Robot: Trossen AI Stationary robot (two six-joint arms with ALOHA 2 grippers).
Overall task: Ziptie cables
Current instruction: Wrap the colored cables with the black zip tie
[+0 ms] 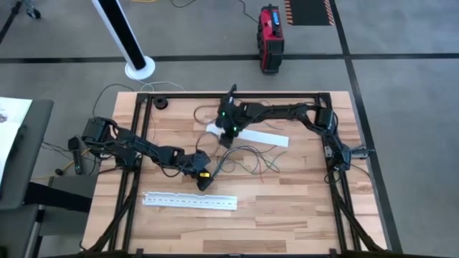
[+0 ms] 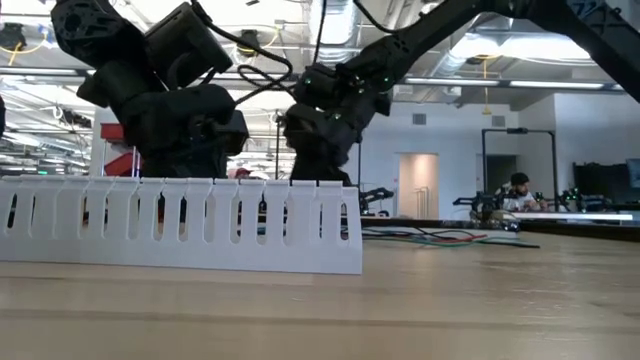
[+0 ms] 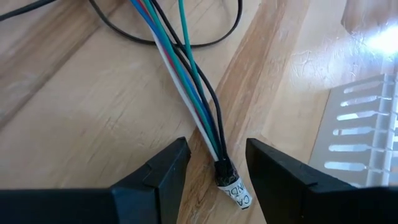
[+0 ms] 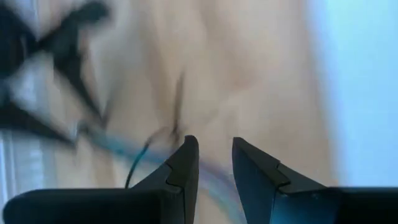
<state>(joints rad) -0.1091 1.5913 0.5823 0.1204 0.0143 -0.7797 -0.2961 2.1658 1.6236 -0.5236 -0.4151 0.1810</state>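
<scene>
The cables (image 1: 247, 156) are a loose bunch of thin green, blue, white, red and dark wires lying on the wooden table near its middle. One end of the bunch (image 3: 225, 171) is bound by a black sleeve with a white label. My left gripper (image 3: 217, 152) is open and low over the table, one finger on each side of that bound end without touching it; in the high view the left gripper (image 1: 204, 179) is left of the bunch. My right gripper (image 1: 228, 140) hovers over the bunch's far-left part. The right gripper (image 4: 216, 149) is open, with blurred wires beneath it.
A long white perforated strip (image 1: 190, 201) lies near the front edge, close beside my left gripper, and the strip (image 2: 180, 225) fills the low view's foreground. A second white strip (image 1: 262, 136) lies under the right arm. A black frame rail (image 1: 229, 94) runs round the table's edges.
</scene>
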